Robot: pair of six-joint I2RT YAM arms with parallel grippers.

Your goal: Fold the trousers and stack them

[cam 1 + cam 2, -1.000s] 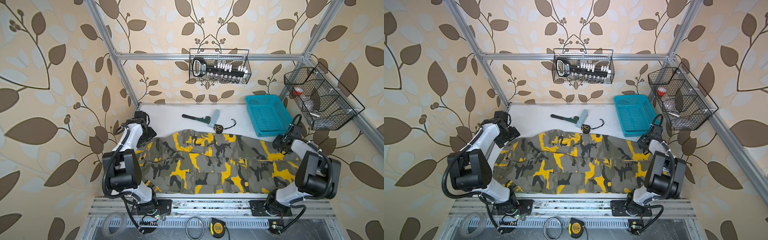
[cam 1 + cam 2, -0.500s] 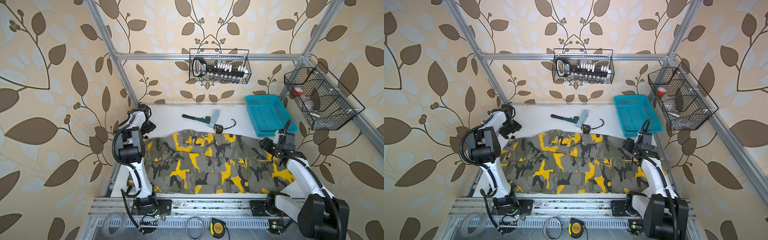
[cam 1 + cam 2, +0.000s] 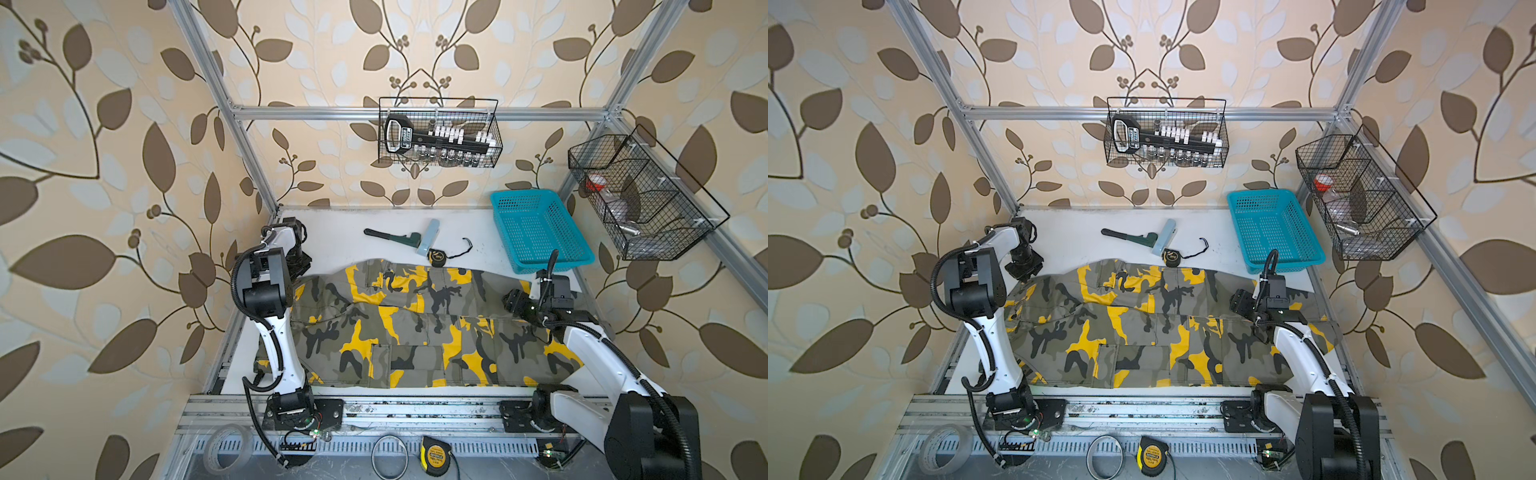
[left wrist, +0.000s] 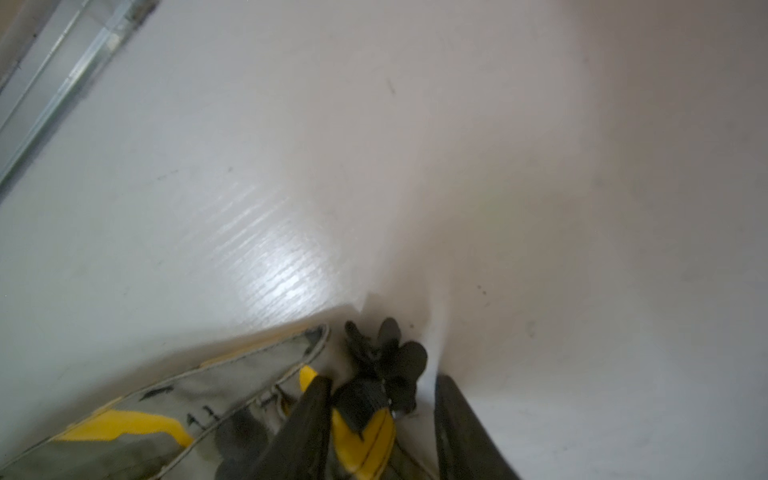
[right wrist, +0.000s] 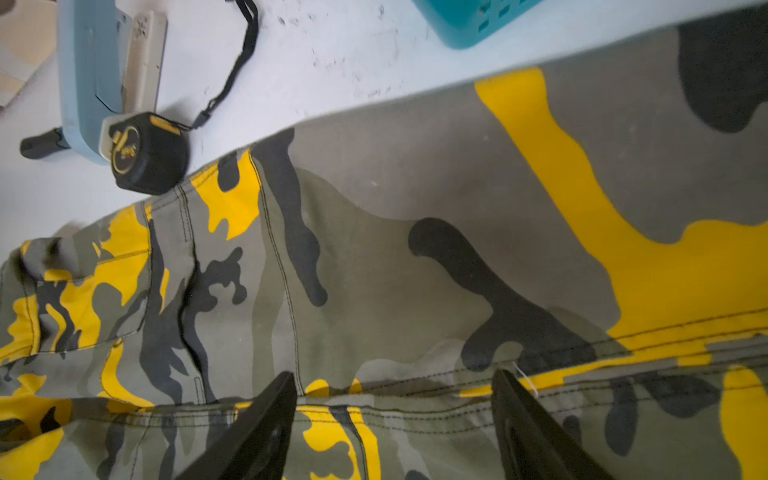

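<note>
Camouflage cargo trousers [image 3: 415, 332] lie flat, lengthwise left to right, across the near half of the white table [image 3: 332, 232], their near edge at the table's front. The cloth looks soft, limp and fairly heavy, so it should sag and drag when lifted; stitched hems and end corners offer the firmest hold. Right gripper [image 5: 395, 382]: jaws apart, poised just above a seam near the right end, holding nothing. Farther back, left gripper [image 4: 382, 386]: jaws apart, straddling the far-left corner and its black tie [image 4: 386, 361], not yet pinching. A tape measure [image 3: 436, 257] touches the far edge; a turquoise basket [image 3: 536, 232] stands far right.
</note>
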